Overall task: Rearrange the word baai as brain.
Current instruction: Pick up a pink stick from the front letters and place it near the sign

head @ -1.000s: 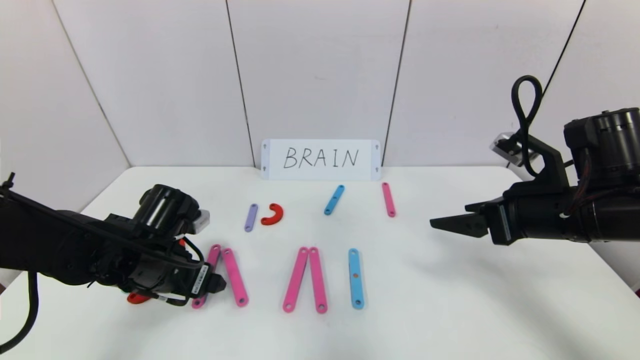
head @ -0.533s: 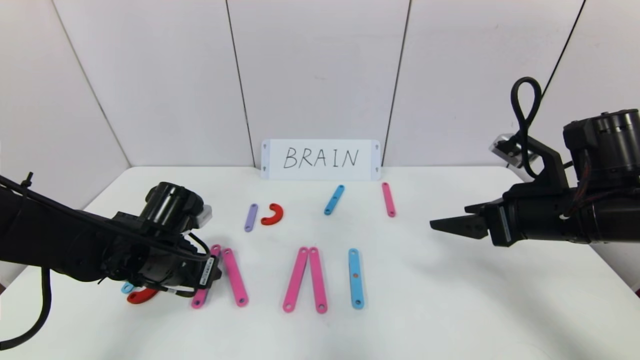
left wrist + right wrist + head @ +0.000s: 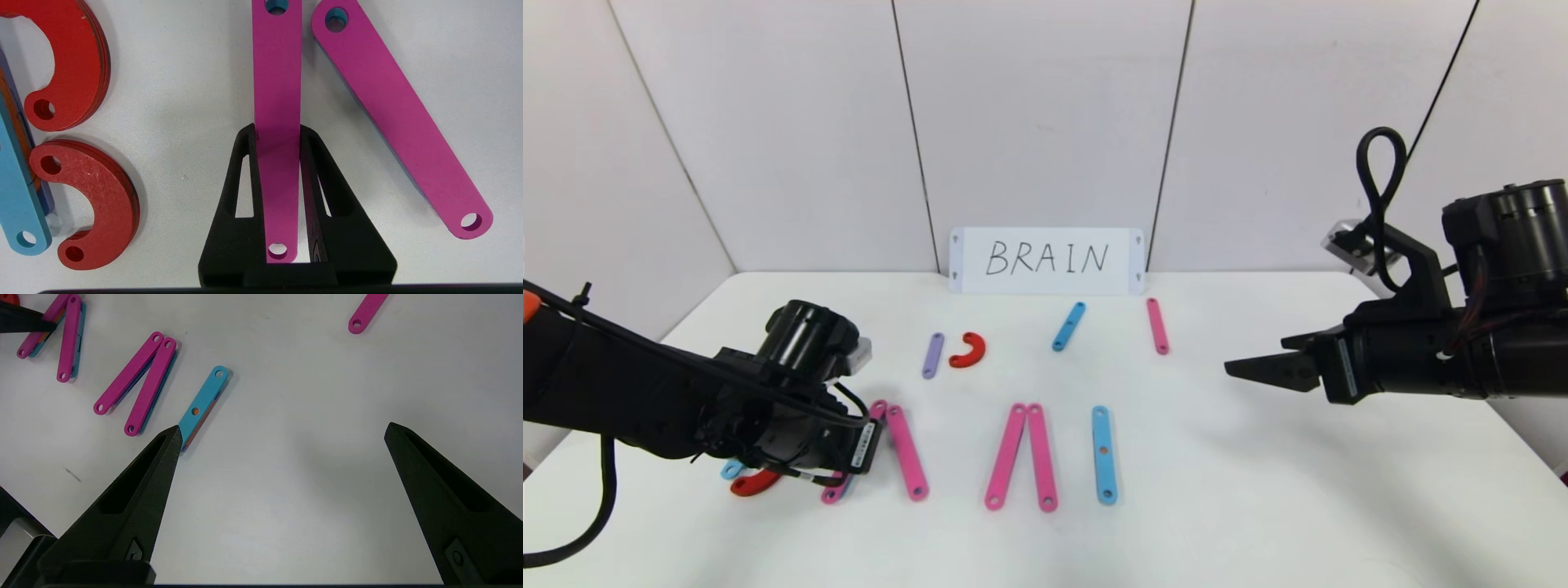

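While the right hand (image 3: 1245,369) hangs wide open over the bench (image 3: 1258,490), the left hand (image 3: 278,134) is clamped on a pink bar (image 3: 277,81).

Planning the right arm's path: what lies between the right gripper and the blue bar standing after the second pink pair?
Bare white table between the right gripper and blue bar, in the head view.
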Controlling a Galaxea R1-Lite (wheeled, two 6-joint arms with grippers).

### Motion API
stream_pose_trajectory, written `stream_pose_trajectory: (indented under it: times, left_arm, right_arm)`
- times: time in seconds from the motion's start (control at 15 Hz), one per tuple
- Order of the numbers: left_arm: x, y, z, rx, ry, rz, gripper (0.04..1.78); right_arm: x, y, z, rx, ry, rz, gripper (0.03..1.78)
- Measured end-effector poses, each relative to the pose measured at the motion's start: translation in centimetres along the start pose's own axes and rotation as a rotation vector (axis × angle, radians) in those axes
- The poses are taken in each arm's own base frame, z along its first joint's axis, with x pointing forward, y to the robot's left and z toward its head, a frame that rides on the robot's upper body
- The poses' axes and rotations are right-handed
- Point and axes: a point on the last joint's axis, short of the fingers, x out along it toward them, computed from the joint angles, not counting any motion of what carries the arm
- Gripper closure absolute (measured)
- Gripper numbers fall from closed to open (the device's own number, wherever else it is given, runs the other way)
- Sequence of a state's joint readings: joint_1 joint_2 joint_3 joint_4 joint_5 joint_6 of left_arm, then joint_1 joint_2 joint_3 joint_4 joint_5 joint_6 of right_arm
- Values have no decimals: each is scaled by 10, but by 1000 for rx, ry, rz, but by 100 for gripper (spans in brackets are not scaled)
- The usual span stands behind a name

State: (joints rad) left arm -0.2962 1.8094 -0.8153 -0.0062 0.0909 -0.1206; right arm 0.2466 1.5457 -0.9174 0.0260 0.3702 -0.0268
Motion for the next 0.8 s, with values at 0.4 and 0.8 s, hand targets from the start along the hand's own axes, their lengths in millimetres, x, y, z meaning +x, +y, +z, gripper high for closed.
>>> stream_pose_trajectory:
  times: [0.4, 0.8]
  left_arm:
    - [-19, 7, 22, -23, -84, 8, 152]
    - [-46, 37, 79, -100, -222, 57, 152]
  right_arm:
    - [-1, 0, 0, -1, -1, 0, 8]
    - [-2, 1, -1, -1, -3, 0, 8]
